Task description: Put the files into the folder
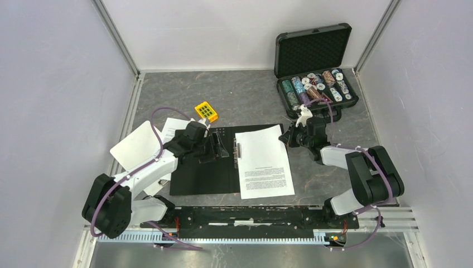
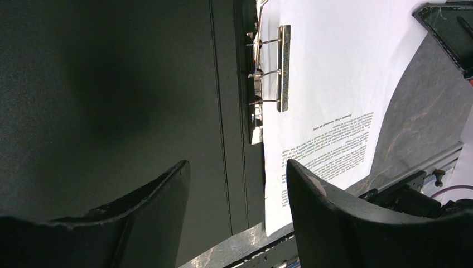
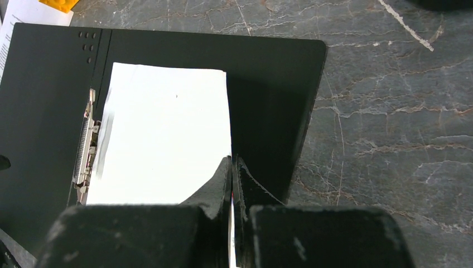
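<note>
Right gripper (image 3: 232,164) pinched tight on paper (image 3: 162,134) edge, probably to tuck it under folder (image 1: 195,178) clip (image 2: 283,67); left gripper (image 2: 237,167) spread wide, empty, poised near clip.

White, black-printed files (image 1: 265,162); black folder (image 1: 201,178)

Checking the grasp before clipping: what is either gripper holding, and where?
The right gripper pinches the printed sheet at its edge away from the metal clip; the left gripper is open, empty.
</note>
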Tool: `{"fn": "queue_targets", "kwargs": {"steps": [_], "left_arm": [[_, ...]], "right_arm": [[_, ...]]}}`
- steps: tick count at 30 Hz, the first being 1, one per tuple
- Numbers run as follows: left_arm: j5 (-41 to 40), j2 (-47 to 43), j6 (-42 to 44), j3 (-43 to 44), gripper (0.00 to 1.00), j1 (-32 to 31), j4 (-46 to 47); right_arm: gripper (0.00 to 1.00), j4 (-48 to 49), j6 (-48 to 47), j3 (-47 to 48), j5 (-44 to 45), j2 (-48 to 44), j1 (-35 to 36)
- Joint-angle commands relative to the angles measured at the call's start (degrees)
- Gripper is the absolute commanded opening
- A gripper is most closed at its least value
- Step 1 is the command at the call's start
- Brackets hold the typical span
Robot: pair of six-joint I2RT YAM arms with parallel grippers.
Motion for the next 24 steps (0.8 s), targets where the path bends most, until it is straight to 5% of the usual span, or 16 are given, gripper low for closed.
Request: {"fn": "queue_targets", "kwargs": {"steps": [1, 24], "left_arm": [[0.48, -1.04, 1.06, -0.59, 0.7, 0.49, 1.56], [0.11, -1.11, 1.56, -1.25, 0.7, 0.57, 1.6]], "right_arm": [[0.0, 4.3, 1.37, 2.24, 0.68, 1.3, 0.01], [0.0, 5.24, 1.78, 5.37, 0.1, 6.2, -0.7]]}}
